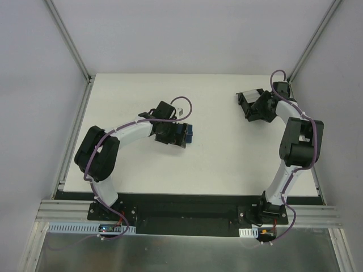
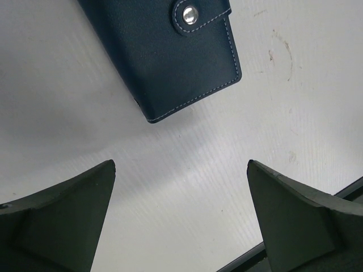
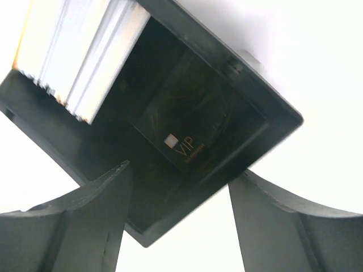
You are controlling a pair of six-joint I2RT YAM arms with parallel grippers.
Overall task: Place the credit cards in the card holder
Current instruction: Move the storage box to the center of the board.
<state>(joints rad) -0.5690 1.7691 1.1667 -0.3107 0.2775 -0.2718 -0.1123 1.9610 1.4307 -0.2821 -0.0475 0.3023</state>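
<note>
The card holder, a dark blue wallet with a pale snap, lies closed on the white table. My left gripper hangs open just short of it with bare table between the fingers; the top view shows the same card holder in front of the left gripper. A stack of white credit cards stands on edge in a black box. A dark card marked VIP lies flat on the box floor. My right gripper is open over the box's near corner, holding nothing.
The black box sits at the back right of the table, under the right gripper. The table's dark front rail shows by the left fingers. Frame posts stand at the back corners.
</note>
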